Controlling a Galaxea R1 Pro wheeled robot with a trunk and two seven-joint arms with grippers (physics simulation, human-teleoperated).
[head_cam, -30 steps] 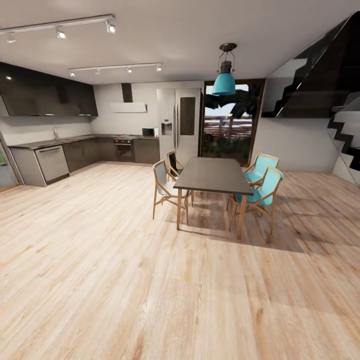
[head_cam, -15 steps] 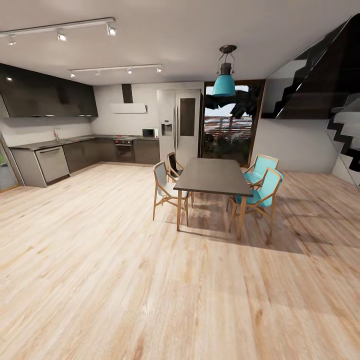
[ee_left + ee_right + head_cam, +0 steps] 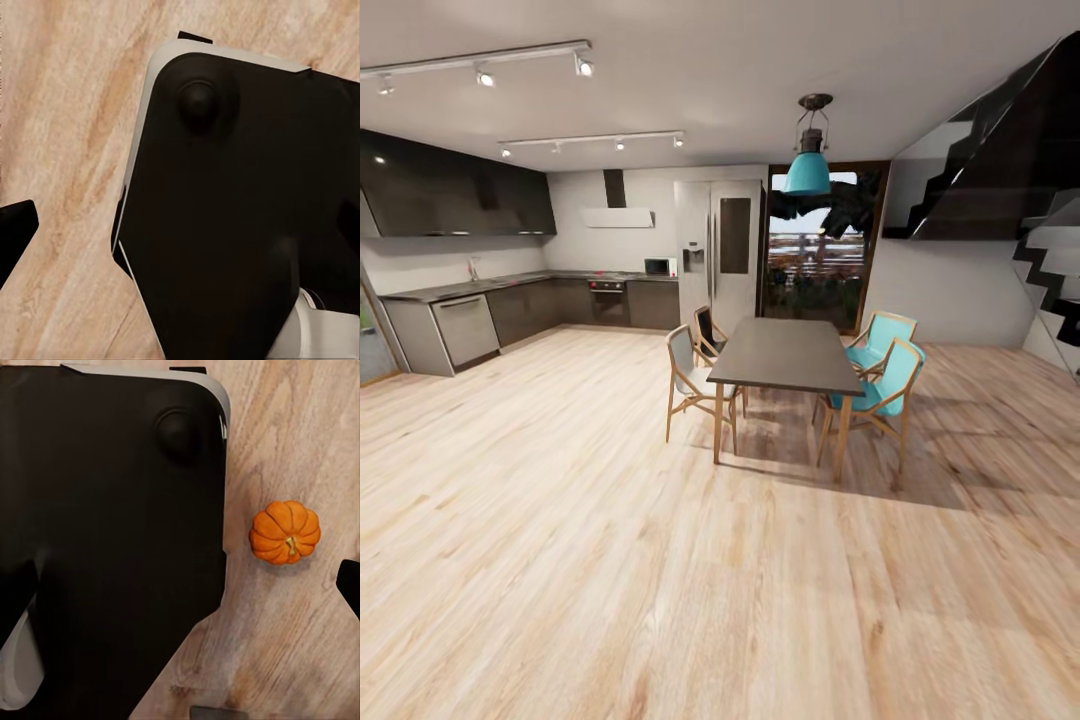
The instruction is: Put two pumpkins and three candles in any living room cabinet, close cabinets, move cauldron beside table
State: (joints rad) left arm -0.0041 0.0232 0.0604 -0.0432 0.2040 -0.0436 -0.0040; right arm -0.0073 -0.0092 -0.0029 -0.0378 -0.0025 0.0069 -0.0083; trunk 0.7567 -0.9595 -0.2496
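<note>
An orange pumpkin [image 3: 285, 532] sits on the wood floor [image 3: 300, 645] just beside the robot's black base [image 3: 105, 532]. I cannot tell if either arm's jaws are open.

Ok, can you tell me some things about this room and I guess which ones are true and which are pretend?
1. A pumpkin lies on the wooden floor. True.
2. The pumpkin is purple. False: it is orange.
3. A blue lamp hangs over the dining table. True.
4. The dining table is piled with candles. False: its top looks bare.
5. Chairs stand around the dining table. True.
</note>
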